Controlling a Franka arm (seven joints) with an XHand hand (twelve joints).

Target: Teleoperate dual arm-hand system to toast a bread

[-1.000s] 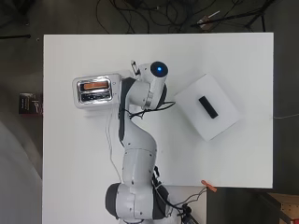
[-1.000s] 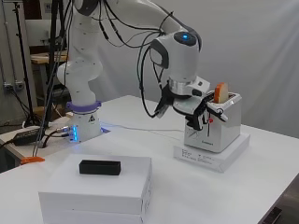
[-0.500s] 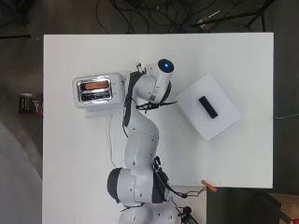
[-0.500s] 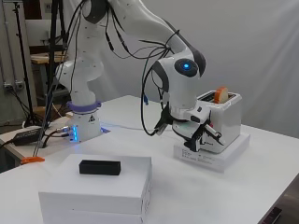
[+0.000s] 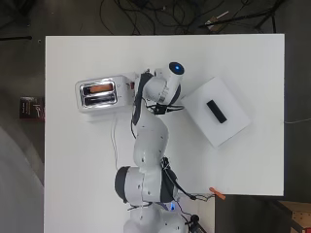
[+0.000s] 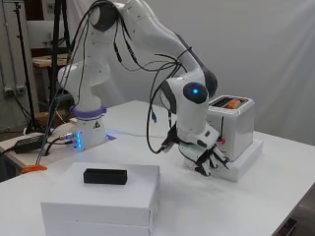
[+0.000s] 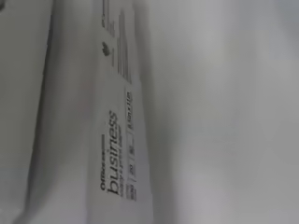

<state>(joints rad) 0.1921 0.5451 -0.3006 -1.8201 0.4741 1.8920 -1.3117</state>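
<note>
The toaster [image 6: 231, 125] stands at right of centre in the side view on a flat white pack [image 6: 244, 160], with the bread [image 6: 235, 103] sunk in one slot so only its orange top shows. Low in front of the toaster's end face hangs the hand [image 6: 209, 158], fingers loosely bent and holding nothing. At lower left of that view a white box [image 6: 106, 196] carries a small black block [image 6: 105, 175].

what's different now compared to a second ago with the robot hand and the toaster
The robot hand has dropped down the front of the toaster, from beside its top to near its base, and the bread that stood tall in the slot now sits low. The hand holds nothing. The toaster, the white box and the black block stayed put.
</note>
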